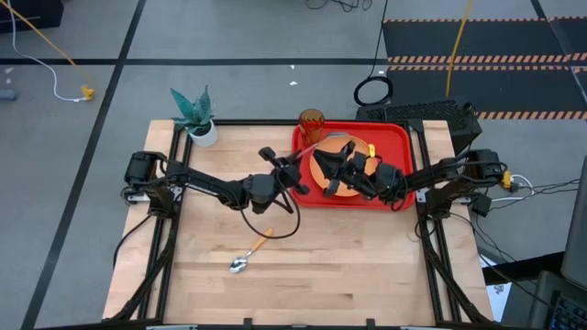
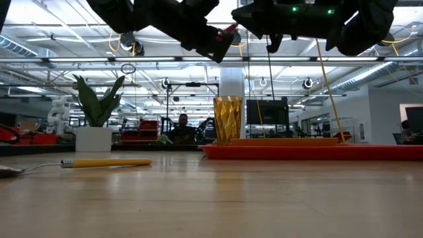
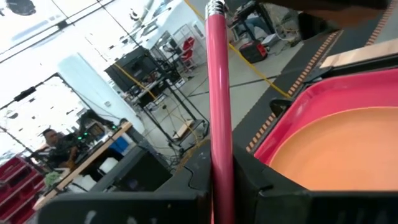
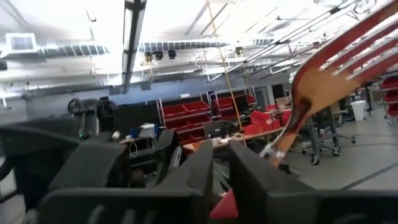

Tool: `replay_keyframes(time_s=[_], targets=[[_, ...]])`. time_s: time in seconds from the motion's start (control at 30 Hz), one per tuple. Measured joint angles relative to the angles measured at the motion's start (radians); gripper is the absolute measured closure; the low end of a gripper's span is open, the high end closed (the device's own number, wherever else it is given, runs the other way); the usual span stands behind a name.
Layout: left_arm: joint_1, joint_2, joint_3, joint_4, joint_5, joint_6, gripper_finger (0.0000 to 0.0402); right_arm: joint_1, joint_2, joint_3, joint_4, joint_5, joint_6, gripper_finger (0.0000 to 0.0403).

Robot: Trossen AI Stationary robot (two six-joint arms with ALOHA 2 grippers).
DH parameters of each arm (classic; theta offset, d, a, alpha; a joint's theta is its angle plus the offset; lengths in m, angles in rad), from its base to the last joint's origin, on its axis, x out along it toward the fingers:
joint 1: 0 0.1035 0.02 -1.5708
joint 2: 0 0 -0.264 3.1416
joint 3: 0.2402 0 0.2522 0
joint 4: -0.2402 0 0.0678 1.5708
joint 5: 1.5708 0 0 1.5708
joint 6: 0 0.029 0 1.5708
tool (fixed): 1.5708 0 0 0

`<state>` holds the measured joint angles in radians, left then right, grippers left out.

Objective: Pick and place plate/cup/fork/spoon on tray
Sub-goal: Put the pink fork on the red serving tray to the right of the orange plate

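**Fork held over tray; plate partly hidden**

Right gripper (image 1: 347, 154) and its arm cover part of the plate (image 1: 332, 191); much of its orange surface shows on the tray (image 1: 396, 137), at 2 o'clock on the table. Right fingers: nearly shut. Left gripper (image 1: 295, 168) hangs at the tray's 9 o'clock rim, clenched on the fork (image 3: 219, 112), pink handle between its fingers, tines close before the right wrist camera.

Counts: one cup (image 1: 311, 123), tray's 11 o'clock corner; one spoon (image 1: 249, 254), bare table, 8 o'clock; one potted plant (image 1: 195, 115).
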<state>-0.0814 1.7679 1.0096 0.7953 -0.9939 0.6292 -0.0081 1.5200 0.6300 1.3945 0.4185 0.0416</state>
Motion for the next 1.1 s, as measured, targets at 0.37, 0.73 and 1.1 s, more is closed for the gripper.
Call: replay_keyframes(time_s=[0.37,0.73,1.1], targets=[[-0.038,0.000,0.000,0.093,0.005,0.057,0.0371,0.023,0.000,0.000,-0.028,0.087,-0.051,0.0222],[-0.039,0.000,0.000,0.092,0.026,0.030,0.0371,0.021,0.000,0.000,0.049,0.023,0.035,0.0257],[-0.039,-0.001,0.000,0.091,0.026,0.024,0.0371,-0.022,0.000,0.000,0.068,-0.009,0.131,0.0359]])
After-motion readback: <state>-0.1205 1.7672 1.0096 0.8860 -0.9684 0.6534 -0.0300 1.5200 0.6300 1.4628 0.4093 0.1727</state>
